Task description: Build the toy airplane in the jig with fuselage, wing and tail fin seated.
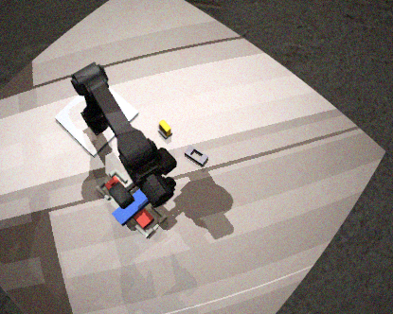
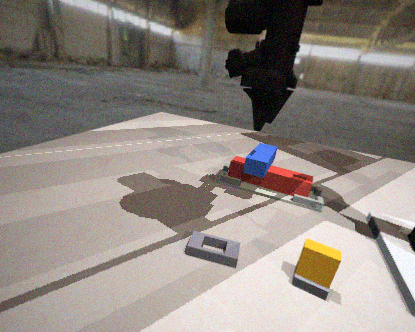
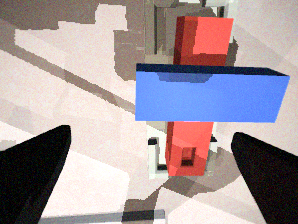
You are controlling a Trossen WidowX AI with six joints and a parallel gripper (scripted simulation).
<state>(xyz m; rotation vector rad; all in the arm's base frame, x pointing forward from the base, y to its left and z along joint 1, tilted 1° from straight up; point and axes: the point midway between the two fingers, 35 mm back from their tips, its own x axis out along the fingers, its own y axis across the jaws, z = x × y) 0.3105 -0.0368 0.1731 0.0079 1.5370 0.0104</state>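
Observation:
The red fuselage (image 1: 144,218) (image 2: 291,181) (image 3: 191,140) lies flat and lengthwise in the pale cradle (image 2: 308,201) (image 3: 152,161). The blue wing (image 1: 130,208) (image 2: 259,161) (image 3: 210,97) lies crosswise on top of the fuselage; its tab and socket are hidden beneath it. The tail socket (image 3: 188,156) shows as an open square hole. The yellow tail fin (image 1: 165,127) (image 2: 318,261) stands upright in a small grey holder (image 2: 311,286), away from the cradle. My gripper (image 2: 258,126) (image 3: 154,136) is open and empty, above the fuselage. In the wrist view its fingers stand either side of the tail end.
An empty grey holder (image 1: 202,160) (image 2: 230,255) with a rectangular opening lies on the table near the fin. A white plate (image 1: 77,130) (image 2: 403,270) lies under the arm's base. The arm hangs over part of the cradle in the top view.

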